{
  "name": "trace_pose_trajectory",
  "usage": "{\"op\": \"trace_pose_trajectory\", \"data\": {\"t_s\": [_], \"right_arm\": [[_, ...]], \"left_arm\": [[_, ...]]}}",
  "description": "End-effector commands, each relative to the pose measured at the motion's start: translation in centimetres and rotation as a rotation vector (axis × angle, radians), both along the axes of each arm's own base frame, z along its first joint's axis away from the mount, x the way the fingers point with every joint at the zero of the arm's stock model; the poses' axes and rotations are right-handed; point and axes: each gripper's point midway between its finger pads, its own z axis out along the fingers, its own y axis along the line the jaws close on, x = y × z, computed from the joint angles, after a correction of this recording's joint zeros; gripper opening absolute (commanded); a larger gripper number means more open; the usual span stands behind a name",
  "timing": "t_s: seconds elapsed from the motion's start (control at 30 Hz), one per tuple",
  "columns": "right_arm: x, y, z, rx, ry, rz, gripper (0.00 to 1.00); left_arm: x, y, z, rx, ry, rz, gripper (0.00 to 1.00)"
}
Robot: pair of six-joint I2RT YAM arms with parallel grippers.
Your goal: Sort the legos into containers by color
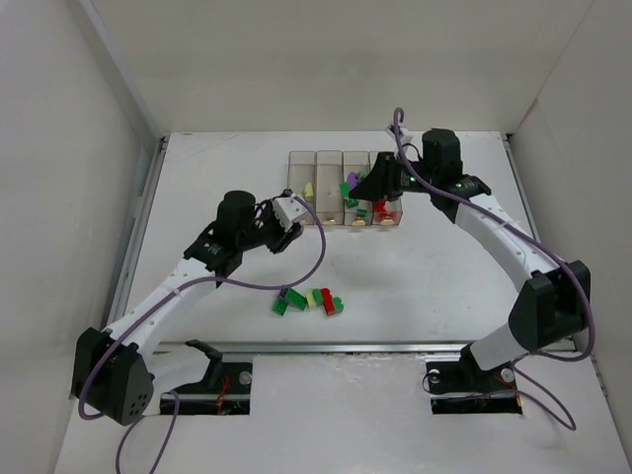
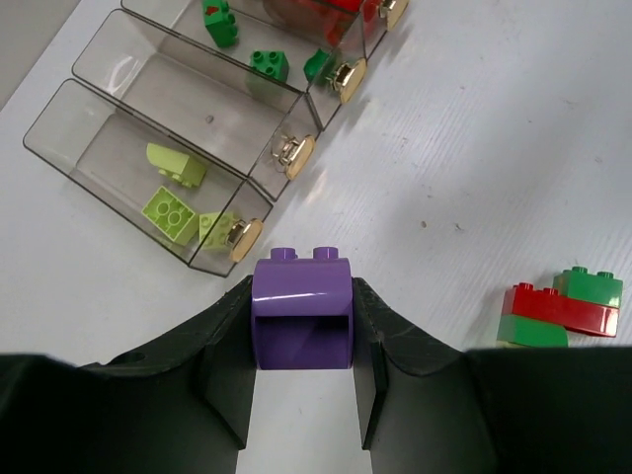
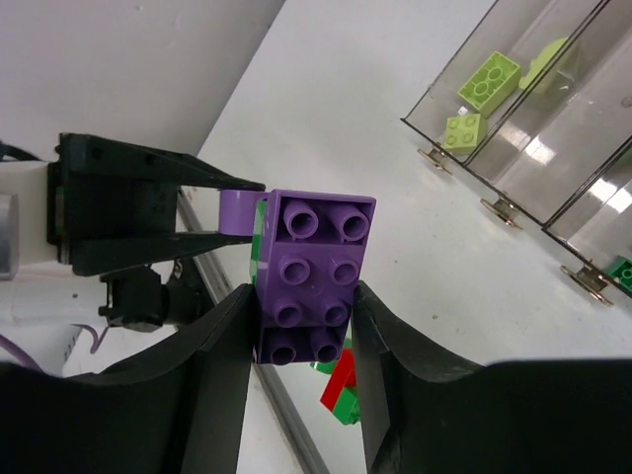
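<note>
The four clear containers [image 1: 329,166] stand in a row at the back. The leftmost holds pale yellow-green legos [image 2: 170,210], the third green ones [image 2: 268,63], the fourth red ones [image 1: 385,209]; the second [image 2: 188,94] looks empty. My left gripper [image 1: 293,215] is shut on a purple arch brick [image 2: 301,308], held above the table just in front of the leftmost container. My right gripper [image 1: 371,188] is shut on a long purple brick [image 3: 312,272], held above the containers. Loose legos [image 1: 308,301] lie on the table in front.
The loose pile holds red [image 2: 558,306], green [image 2: 591,287], purple [image 1: 293,294] and pale yellow-green bricks between the arms. The left arm's gripper [image 3: 138,212] shows in the right wrist view. White walls enclose the table; a metal rail [image 1: 375,347] runs along the near edge.
</note>
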Motion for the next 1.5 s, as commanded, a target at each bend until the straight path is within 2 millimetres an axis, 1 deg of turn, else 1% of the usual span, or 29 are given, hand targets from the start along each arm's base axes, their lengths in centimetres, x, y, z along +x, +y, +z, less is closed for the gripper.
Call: {"op": "trace_pose_trajectory", "data": {"t_s": [0.0,0.1,0.17,0.27,0.3,0.33,0.4,0.43,0.47,0.5,0.53,0.57,0.6,0.63,0.67,0.7,0.77,0.8,0.93,1.0,1.03,1.13,1.17,1.23,1.27,1.33,1.37,1.4,1.47], "right_arm": [[2.4,0.8,1.0,0.016,-0.036,-0.033,0.0],[3.0,0.9,1.1,0.018,-0.03,-0.046,0.0],[3.5,0.9,0.6,0.011,-0.011,-0.069,0.0],[4.1,0.6,0.4,0.001,-0.009,-0.11,0.0],[4.5,0.2,0.8,-0.006,-0.026,-0.143,0.0],[4.7,0.0,0.3,-0.017,-0.02,-0.163,0.0],[5.0,-1.1,1.2,-0.01,-0.024,-0.231,0.0],[5.9,-2.1,0.3,-0.037,-0.015,-0.293,0.0],[5.9,-2.5,0.7,-0.038,-0.015,-0.319,0.0],[6.4,-3.2,0.6,-0.045,-0.018,-0.352,0.0],[6.9,-4.1,-0.1,-0.063,-0.006,-0.389,0.0],[6.9,-4.1,-0.1,-0.063,-0.005,-0.389,0.0],[7.0,-4.6,-0.3,-0.074,-0.006,-0.397,0.0],[7.0,-4.5,0.3,-0.069,-0.022,-0.381,0.0],[7.1,-4.5,-0.7,-0.091,-0.007,-0.375,0.0],[7.3,-4.5,-0.7,-0.118,-0.023,-0.362,0.0],[7.8,-5.1,-0.9,-0.133,-0.024,-0.379,0.0],[7.8,-5.1,-0.9,-0.139,-0.032,-0.375,0.0],[9.0,-6.2,-2.0,-0.15,-0.007,-0.4,0.0],[9.3,-6.1,-2.1,-0.151,-0.005,-0.4,0.0],[9.3,-6.1,-2.1,-0.151,-0.005,-0.4,0.0],[9.5,-6.0,-2.6,-0.156,0.005,-0.399,0.0],[9.6,-6.0,-3.0,-0.16,0.013,-0.398,0.0],[9.7,-6.0,-3.6,-0.17,0.017,-0.394,0.0],[9.9,-6.0,-3.1,-0.166,0.007,-0.395,0.0],[9.9,-6.0,-2.9,-0.171,0.0,-0.391,0.0],[10.1,-6.1,-3.3,-0.179,0.007,-0.4,0.0],[10.0,-6.2,-3.5,-0.188,0.009,-0.396,0.0],[10.1,-6.1,-3.1,-0.184,0.0,-0.397,0.0]], "left_arm": [[0.3,0.4,0.2,-0.018,0.004,0.049,0.0],[0.8,0.6,0.0,-0.019,0.014,0.08,0.0],[1.3,1.1,0.0,-0.03,0.011,0.12,0.0],[2.9,1.0,0.0,-0.061,-0.003,0.159,0.0],[3.6,0.3,1.2,-0.086,-0.03,0.139,0.0],[4.1,-0.4,0.9,-0.088,-0.017,0.12,0.0],[4.9,-1.8,1.7,-0.128,-0.013,0.082,0.0],[6.0,-2.4,3.2,-0.156,-0.046,0.083,0.0],[6.7,-3.2,2.2,-0.152,-0.021,0.078,0.0],[7.1,-3.9,2.3,-0.156,-0.027,0.067,0.0],[7.8,-4.7,3.5,-0.173,-0.057,0.055,0.0],[8.3,-5.0,3.5,-0.172,-0.054,0.055,0.0],[8.8,-5.9,2.5,-0.169,-0.021,0.052,0.0],[9.4,-6.3,2.6,-0.18,-0.011,0.057,0.0],[10.1,-6.7,3.6,-0.19,-0.011,0.06,0.0],[10.7,-7.0,2.6,-0.177,0.012,0.062,0.0],[11.4,-7.4,2.9,-0.174,0.0,0.058,0.0],[11.9,-7.4,2.2,-0.165,0.009,0.069,0.0],[13.5,-8.3,1.9,-0.16,0.017,0.07,0.0],[14.0,-8.6,2.3,-0.168,0.02,0.073,0.0],[14.2,-8.7,1.5,-0.16,0.033,0.074,0.0],[14.9,-8.9,1.5,-0.161,0.022,0.085,0.0],[15.3,-9.0,0.6,-0.163,0.05,0.104,0.0],[15.9,-9.1,0.1,-0.157,0.069,0.119,0.01],[16.1,-9.2,-0.5,-0.149,0.082,0.12,0.15],[16.4,-9.1,-2.3,-0.116,0.111,0.128,0.38],[16.6,-9.3,-1.8,-0.122,0.101,0.128,0.46],[16.7,-9.3,-2.2,-0.111,0.101,0.124,0.63],[16.3,-9.4,-2.4,-0.105,0.107,0.099,0.76]]}}
